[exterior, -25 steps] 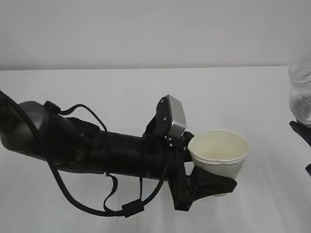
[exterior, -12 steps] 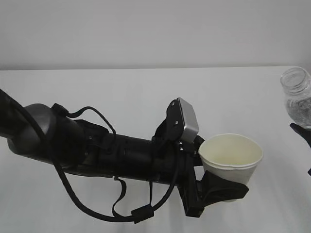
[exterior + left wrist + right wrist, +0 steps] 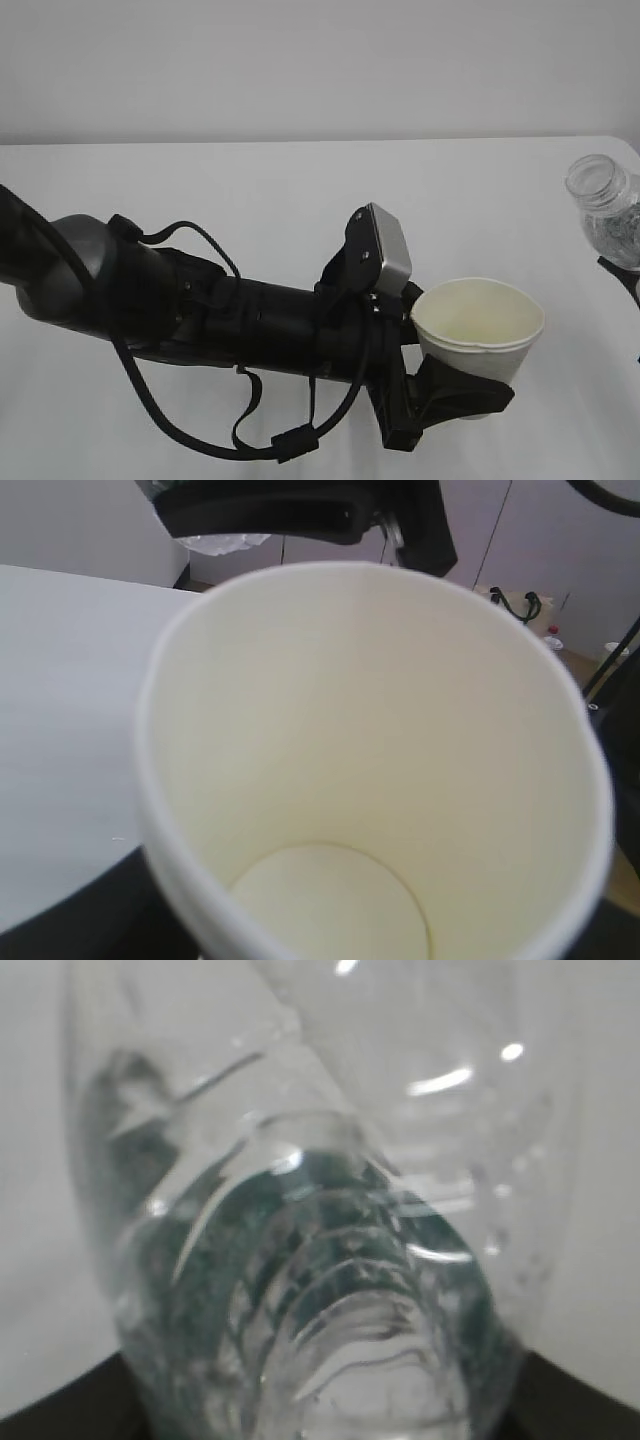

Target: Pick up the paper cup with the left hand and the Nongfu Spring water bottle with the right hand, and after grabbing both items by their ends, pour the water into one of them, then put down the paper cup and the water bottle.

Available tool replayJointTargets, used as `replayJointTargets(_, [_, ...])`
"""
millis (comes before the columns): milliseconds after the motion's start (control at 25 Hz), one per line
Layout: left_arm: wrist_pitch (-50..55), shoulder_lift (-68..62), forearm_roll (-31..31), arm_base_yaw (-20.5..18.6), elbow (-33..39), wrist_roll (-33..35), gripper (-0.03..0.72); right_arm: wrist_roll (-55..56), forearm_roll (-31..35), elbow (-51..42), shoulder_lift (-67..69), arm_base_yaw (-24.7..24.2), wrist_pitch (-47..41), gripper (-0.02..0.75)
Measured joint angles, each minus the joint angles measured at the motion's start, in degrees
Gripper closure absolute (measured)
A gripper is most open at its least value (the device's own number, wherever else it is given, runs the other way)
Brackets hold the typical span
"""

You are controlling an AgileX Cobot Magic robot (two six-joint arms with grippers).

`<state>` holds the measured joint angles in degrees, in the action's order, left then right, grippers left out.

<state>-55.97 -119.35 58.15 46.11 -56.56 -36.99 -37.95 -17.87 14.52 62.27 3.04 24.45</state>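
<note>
Tilting further left since a moment ago, the bottle [image 3: 607,208] sits clamped in the right gripper [image 3: 625,275], well right of the empty cup [image 3: 478,334], which the left gripper [image 3: 450,392] grips.

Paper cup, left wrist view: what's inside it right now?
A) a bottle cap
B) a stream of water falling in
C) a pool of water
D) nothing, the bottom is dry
D: the paper cup shows only its bare cream floor and walls, with no liquid or object in it, and in the exterior view the water bottle is off to the right, not over the cup.
</note>
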Motion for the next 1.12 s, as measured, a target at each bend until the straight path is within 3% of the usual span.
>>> replayJointTargets(480, [4.91,0.00,-0.43,0.00,-0.12,0.00,0.207,-2.95,-0.47,0.00,0.00,0.00,0.00,0.316])
replayJointTargets(840, [5.84,0.00,1.55,0.00,-6.11,0.00,0.207,-4.91,-0.61,0.00,0.00,0.00,0.00,0.316])
replayJointTargets(1120, [5.84,0.00,3.31,0.00,-6.50,-2.27,0.207,-8.35,-0.72,0.00,0.00,0.00,0.00,0.316])
